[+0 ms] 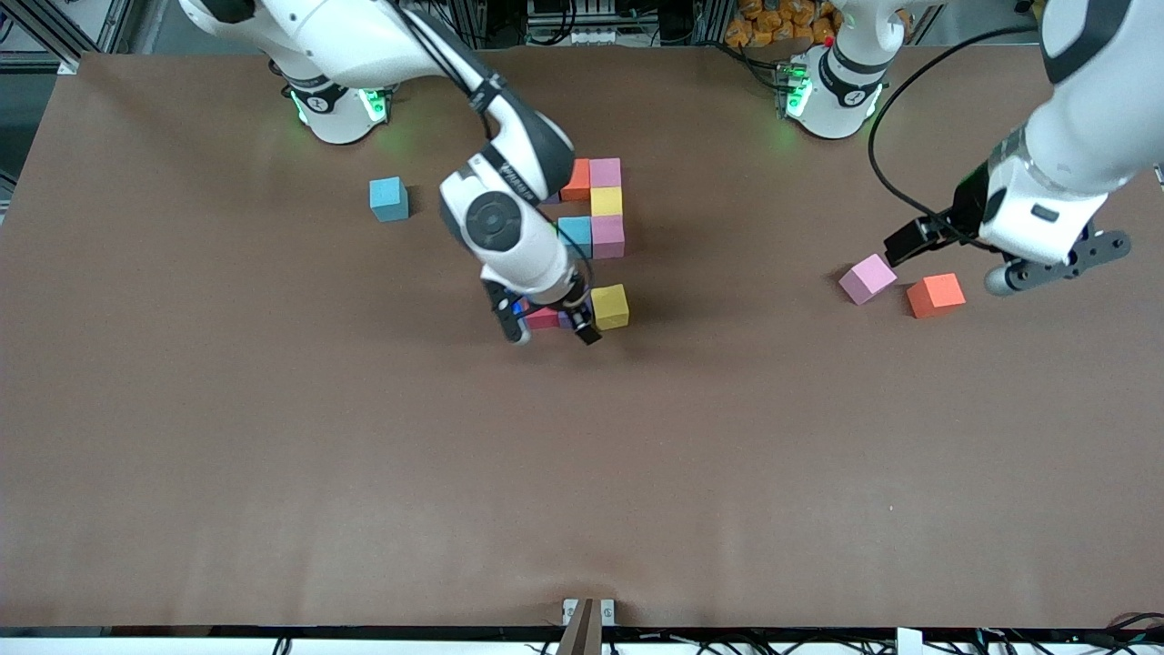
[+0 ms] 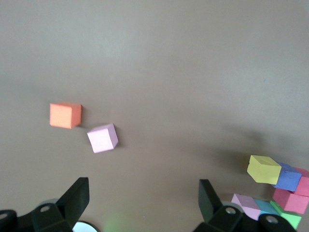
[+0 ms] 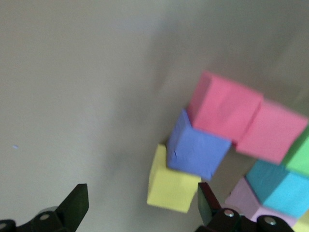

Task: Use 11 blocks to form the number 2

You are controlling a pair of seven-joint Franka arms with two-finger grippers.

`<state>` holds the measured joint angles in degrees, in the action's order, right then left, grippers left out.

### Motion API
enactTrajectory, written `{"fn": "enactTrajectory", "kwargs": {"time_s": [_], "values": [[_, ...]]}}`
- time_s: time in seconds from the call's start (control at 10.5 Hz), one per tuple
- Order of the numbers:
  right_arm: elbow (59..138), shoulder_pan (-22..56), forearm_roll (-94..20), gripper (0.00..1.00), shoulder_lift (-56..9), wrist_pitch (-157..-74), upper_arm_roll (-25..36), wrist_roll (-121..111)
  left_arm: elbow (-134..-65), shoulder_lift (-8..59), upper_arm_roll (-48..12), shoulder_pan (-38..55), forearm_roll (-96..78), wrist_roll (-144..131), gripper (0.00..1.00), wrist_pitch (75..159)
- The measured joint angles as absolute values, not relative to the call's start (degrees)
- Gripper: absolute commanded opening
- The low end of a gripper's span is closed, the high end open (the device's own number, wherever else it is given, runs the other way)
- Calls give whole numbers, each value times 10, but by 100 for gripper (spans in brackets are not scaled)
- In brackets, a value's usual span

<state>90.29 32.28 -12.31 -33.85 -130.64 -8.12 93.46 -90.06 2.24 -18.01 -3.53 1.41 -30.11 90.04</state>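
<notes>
Front view: right gripper (image 1: 548, 325) jaws empty, parted.

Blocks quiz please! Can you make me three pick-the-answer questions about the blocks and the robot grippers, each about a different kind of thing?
1. What lies beside the loose orange block?
A. a loose pink block
B. a green block
C. a yellow block

2. How many blocks lie alone toward the right arm's end of the table?
A. three
B. one
C. none

3. How is the left gripper?
A. shut on a block
B. open and empty
C. shut, empty

Answers:
1 A, the pink block sits beside it.
2 B, only a blue block.
3 B, nothing sits between its spread fingers.
</notes>
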Motion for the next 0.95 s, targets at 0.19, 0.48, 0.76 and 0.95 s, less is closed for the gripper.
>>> {"fn": "enactTrajectory", "kwargs": {"time_s": [0.19,0.48,0.76,0.95], "values": [[900,280,-122,100,-329,-1278,-80,836,-871,19,-180,-25,35,-261,100,883],[893,189,-121,100,-299,-1166,-77,647,-842,15,-179,-22,35,-238,100,861],[893,97,-122,100,-267,-1078,-75,445,-833,-8,-171,-2,30,-235,100,848],[902,76,-121,100,-230,-1036,-48,310,-832,-29,-154,1,13,-231,100,836]]}}
